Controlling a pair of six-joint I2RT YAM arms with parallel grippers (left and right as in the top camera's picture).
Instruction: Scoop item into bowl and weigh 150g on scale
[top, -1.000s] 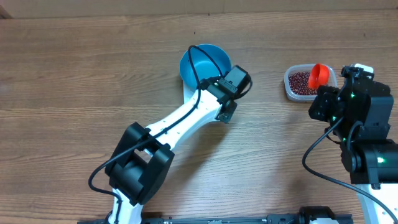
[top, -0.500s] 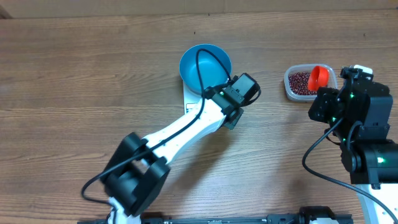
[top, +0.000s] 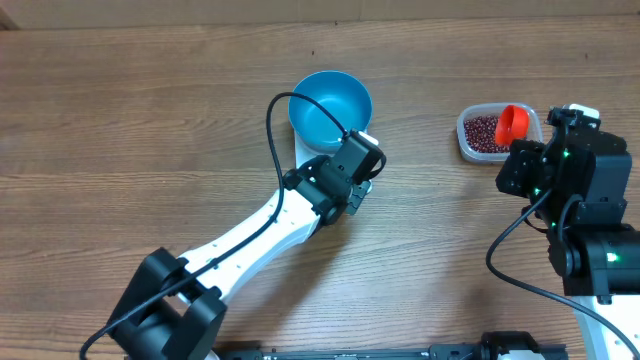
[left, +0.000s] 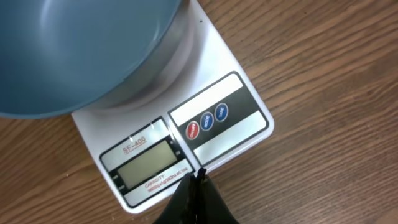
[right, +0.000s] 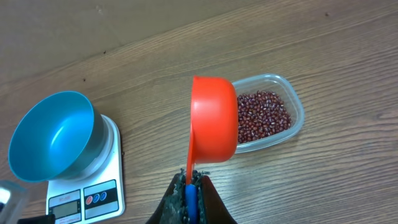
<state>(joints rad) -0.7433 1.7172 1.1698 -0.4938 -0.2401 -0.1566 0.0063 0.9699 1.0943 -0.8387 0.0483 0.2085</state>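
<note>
The light-blue bowl (top: 330, 105) stands empty on the white scale (left: 231, 135). The scale's display (left: 146, 163) shows no digits I can read. My left gripper (left: 199, 177) is shut on nothing, its tips over the scale's front edge between the display and the buttons. Overhead, the left gripper (top: 352, 165) sits just in front of the bowl. My right gripper (right: 191, 180) is shut on the handle of an orange scoop (right: 214, 118), held tilted above the near end of the clear tub (right: 297, 112). Dark red beans (right: 261, 115) lie in the tub.
The tub (top: 470, 150) sits at the right of the wooden table, about a bowl's width right of the scale. The left arm (top: 250, 235) stretches diagonally from the front left to the scale. The right arm's forearm and wrist fill the right edge.
The left arm swung its gripper from right of the bowl back left, to the scale's front edge. Its elbow dropped toward the front left. The right arm and scoop stayed still.
</note>
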